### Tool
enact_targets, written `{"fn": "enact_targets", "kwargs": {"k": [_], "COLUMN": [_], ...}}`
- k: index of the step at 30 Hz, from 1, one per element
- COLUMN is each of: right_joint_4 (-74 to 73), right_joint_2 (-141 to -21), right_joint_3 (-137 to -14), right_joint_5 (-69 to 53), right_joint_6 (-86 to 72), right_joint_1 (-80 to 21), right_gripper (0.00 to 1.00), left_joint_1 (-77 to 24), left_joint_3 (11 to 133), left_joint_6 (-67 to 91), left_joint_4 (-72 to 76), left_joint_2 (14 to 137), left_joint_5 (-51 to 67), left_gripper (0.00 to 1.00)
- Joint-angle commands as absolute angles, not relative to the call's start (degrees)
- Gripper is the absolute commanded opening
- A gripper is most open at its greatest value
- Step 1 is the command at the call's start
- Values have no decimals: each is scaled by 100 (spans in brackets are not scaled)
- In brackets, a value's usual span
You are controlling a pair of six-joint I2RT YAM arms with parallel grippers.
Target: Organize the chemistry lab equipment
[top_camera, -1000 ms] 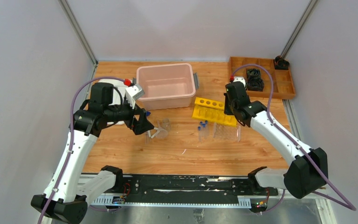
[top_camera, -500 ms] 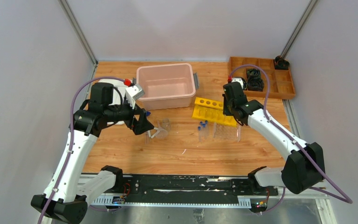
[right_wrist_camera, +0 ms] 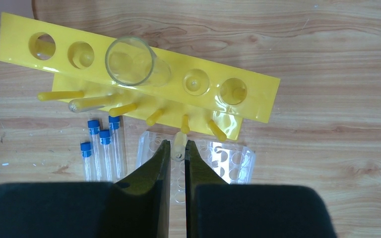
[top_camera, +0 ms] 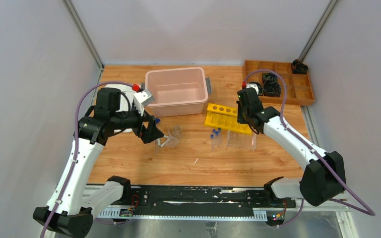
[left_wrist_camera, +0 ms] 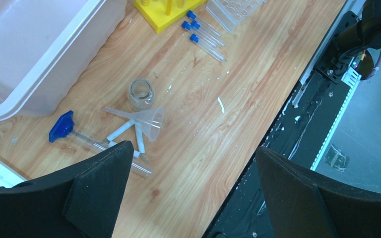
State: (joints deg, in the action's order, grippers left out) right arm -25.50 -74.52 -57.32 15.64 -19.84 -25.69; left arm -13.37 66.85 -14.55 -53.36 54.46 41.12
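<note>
The yellow six-hole tube rack [top_camera: 226, 118] stands at centre right. In the right wrist view the rack [right_wrist_camera: 213, 94] holds one clear tube [right_wrist_camera: 131, 62] in a hole. My right gripper [right_wrist_camera: 177, 148] is shut on a thin clear tube. The clear rack [right_wrist_camera: 223, 161] lies under it, and the blue-capped tubes [right_wrist_camera: 101, 148] lie to the left. My left gripper [left_wrist_camera: 193, 148] is open and empty, hovering near the funnel [left_wrist_camera: 149, 121], a small clear beaker [left_wrist_camera: 141, 93] and a thin rod with a blue end [left_wrist_camera: 61, 126].
A pink bin [top_camera: 176, 91] stands at the back centre. A wooden compartment tray [top_camera: 302, 94] with black ring parts [top_camera: 271, 84] is at the back right. A white rectangular tray [top_camera: 121, 96] lies behind the left arm. The black rail [top_camera: 193, 193] runs along the near edge.
My right arm has shifted slightly down at the yellow rack. The left arm and the loose items have not moved.
</note>
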Motion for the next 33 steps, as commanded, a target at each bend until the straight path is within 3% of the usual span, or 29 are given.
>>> {"fn": "enact_targets", "kwargs": {"k": [1,9,18,33], "right_joint_4": [-2593,-2502,-2452,-2591], "right_joint_2": [-7423,-7308,-7156,-7052], "right_joint_3": [-5811,-5967,-5976,-6301], "right_joint_5": [1992,2670,1833,1707], "right_joint_6": [-1975,-1997,-1985,-1871], "right_joint_1": [-2502,-2487,-2487,-2483], "right_gripper": [0,0,0,0], "left_joint_1": [-1362,-1362,-1362,-1362], "left_joint_3": [6783,6813,6832,6847], "left_joint_6": [-1503,-1510,-1529,-1548], "left_joint_4": [-5326,-5326,-5326,-5326], "left_joint_2": [5407,5406,5441,5499], "left_joint_5": [4184,4149,4140,4169], "left_gripper": [100,100,100,100]}}
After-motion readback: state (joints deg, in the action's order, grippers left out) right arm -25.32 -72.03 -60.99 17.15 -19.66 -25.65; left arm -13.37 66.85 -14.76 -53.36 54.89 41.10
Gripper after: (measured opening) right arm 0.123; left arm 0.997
